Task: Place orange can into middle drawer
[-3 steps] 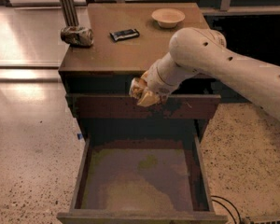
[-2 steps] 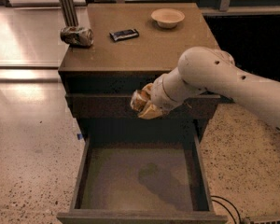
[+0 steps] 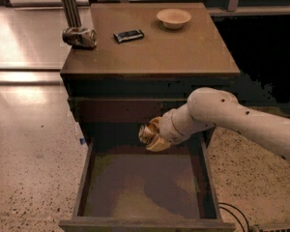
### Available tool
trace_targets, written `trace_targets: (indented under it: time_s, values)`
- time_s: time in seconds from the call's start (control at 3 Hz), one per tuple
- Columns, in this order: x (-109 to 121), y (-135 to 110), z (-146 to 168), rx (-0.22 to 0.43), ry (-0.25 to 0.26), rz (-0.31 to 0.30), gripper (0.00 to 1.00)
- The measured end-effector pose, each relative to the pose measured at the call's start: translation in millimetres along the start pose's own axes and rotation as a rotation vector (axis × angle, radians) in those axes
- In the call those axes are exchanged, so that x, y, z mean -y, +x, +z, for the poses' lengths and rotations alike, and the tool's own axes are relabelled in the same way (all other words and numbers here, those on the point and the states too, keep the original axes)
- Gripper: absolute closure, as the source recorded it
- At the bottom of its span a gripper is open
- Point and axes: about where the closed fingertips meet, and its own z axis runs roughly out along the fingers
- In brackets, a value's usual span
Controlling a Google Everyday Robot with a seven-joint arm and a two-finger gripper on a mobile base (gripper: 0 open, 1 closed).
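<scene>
Lowered, the claw (image 3: 152, 137), clamped on the orange can (image 3: 145, 131), hangs over the middle drawer (image 3: 135, 190).

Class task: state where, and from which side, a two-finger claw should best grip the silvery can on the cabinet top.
Probably its round mid-body, from above: the silvery can lies on its side, ends left-right. The claw holds the orange can over the middle drawer.

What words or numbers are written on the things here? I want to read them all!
No text can be read anywhere.
The orange can, held in the gripper over the open drawer: label too blurred.
The grey can on the cabinet: marks too blurred.
The dark packet beside it: print too blurred.
</scene>
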Motion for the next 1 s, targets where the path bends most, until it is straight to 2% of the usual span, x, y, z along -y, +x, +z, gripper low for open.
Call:
trace_targets:
  time_s: [0.33,0.67,1.0]
  values:
    - [-13.1,34.4,37.0,-0.016,-0.049,0.056,1.00]
    - [-13.1,34.4,37.0,-0.016,-0.049,0.056,1.00]
    - [-23.8,46.2,63.9,0.037,-0.087,0.081,1.00]
